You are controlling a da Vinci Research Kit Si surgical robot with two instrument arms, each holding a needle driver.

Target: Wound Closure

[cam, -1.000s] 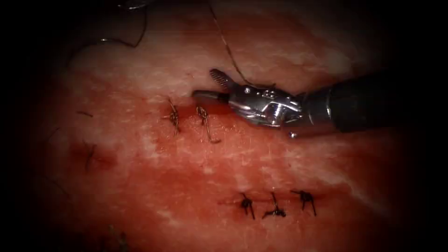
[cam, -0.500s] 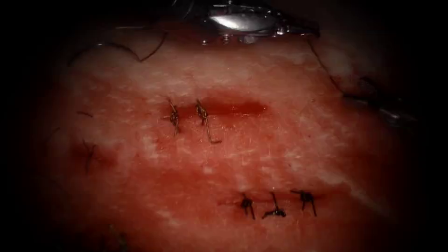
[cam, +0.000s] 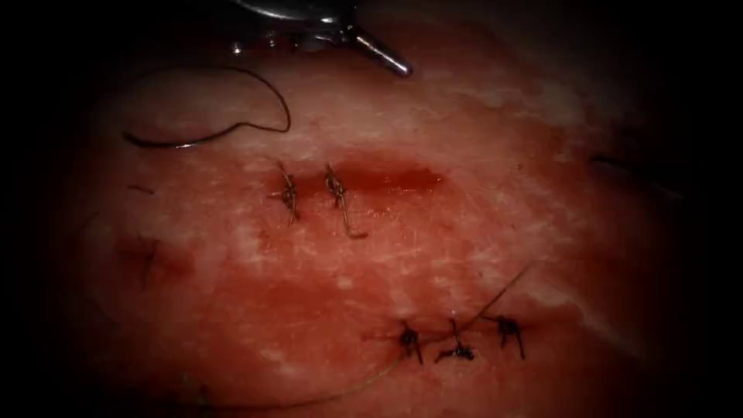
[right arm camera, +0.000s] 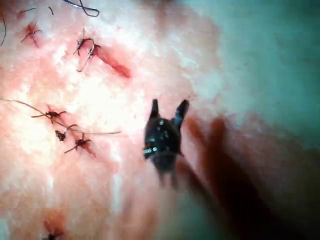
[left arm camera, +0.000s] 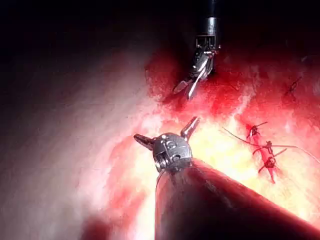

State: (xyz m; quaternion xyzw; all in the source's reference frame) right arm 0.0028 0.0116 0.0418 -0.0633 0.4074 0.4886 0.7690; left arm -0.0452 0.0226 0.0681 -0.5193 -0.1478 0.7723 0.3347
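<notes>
My left tool hovers over the tissue with its jaws spread wide and nothing between them; one of its fingertips reaches in at the endoscope view's top edge. My right tool is open too and holds nothing; it also stands open in the left wrist view. The upper cut has two stitches at its left end and gapes to their right. A dark curved strand lies loose on the tissue at upper left; I cannot tell needle from thread in it.
A lower cut is held by three knotted stitches, also seen in the wrist views. A thin thread runs slantwise across them toward the lower left. Red fluid wets the tissue around both cuts.
The right tool has drawn back from the upper cut, out to the right. The left tool slid left along the top edge and opened. The curved strand and the slanting thread now lie on the tissue.
</notes>
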